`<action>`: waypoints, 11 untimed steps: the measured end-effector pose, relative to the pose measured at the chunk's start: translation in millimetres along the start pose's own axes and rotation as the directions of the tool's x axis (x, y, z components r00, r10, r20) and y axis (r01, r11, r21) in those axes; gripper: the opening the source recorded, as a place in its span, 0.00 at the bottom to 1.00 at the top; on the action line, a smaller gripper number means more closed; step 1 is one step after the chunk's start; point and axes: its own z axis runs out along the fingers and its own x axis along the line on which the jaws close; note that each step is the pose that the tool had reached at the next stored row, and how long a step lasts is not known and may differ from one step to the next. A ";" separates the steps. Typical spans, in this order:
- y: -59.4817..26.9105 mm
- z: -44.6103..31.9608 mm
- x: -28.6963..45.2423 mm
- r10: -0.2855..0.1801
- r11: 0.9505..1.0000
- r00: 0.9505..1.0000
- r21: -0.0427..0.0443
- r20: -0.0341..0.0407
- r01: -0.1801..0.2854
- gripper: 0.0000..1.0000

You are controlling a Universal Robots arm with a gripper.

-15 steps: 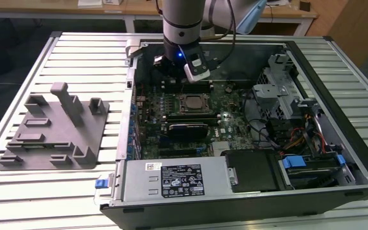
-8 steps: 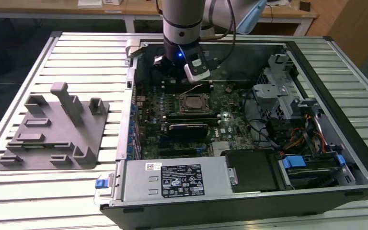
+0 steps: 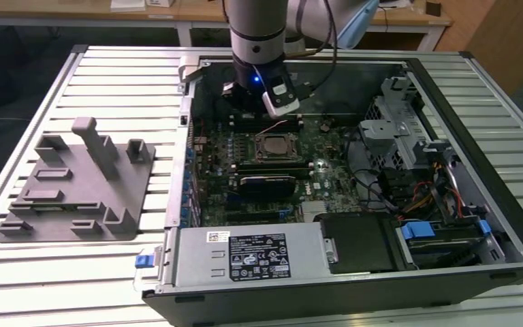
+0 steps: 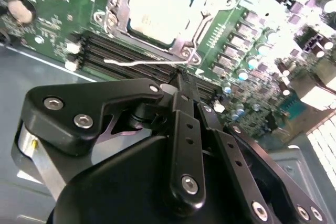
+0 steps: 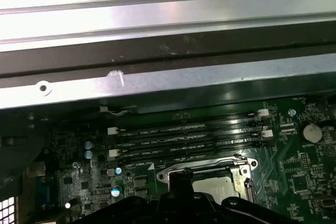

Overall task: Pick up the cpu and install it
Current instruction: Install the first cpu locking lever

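In the socket (image 5: 202,164), gripper (image 5: 178,182) partly hides the cpu (image 5: 212,186).

You'll find the cpu (image 3: 271,145) just above the centre of the exterior view. It lies flat in the socket (image 3: 272,159) on the motherboard (image 3: 334,180). It is a small square chip with a pale silver-grey metal top, facing up. Its edges are squared with the socket's metal frame (image 4: 185,39), which borders it on all 4 sides. In both wrist views the cpu (image 4: 163,9) (image 5: 212,186) sits level with the board. In the second wrist view its top is bright with reflected light.
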 end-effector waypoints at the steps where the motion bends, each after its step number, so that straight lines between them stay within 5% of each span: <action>1: -0.1 0.5 0.0 0.007 1.000 1.000 0.001 0.003 -0.007 0.11; 11: -0.3 5.6 -4.1 0.072 0.997 0.997 0.008 0.019 -0.073 0.11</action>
